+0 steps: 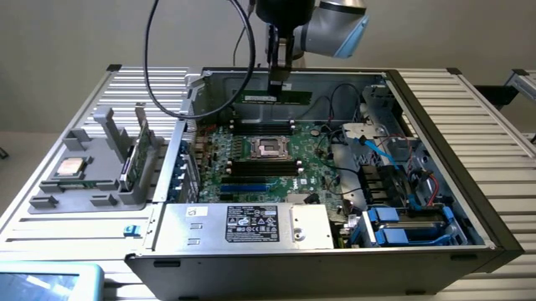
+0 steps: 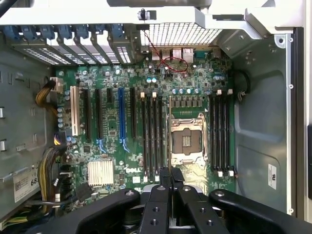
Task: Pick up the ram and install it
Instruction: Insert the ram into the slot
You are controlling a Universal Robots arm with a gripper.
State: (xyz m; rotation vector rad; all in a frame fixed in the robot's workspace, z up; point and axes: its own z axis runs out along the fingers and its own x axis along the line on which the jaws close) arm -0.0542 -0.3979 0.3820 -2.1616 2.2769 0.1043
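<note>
The ram, a long thin green stick, hangs level above the far end of the open computer case. My gripper is shut on it near its middle, coming down from above. In the wrist view the gripper looks straight down on the motherboard. Black memory slots lie on one side of the processor socket and more slots on the other. In the exterior view the slots lie below the ram, with the socket just nearer.
A grey parts holder on the exterior view's left carries a square silver chip and an upright green card. The power supply fills the case's near end. Cables and blue drive bays crowd the right.
</note>
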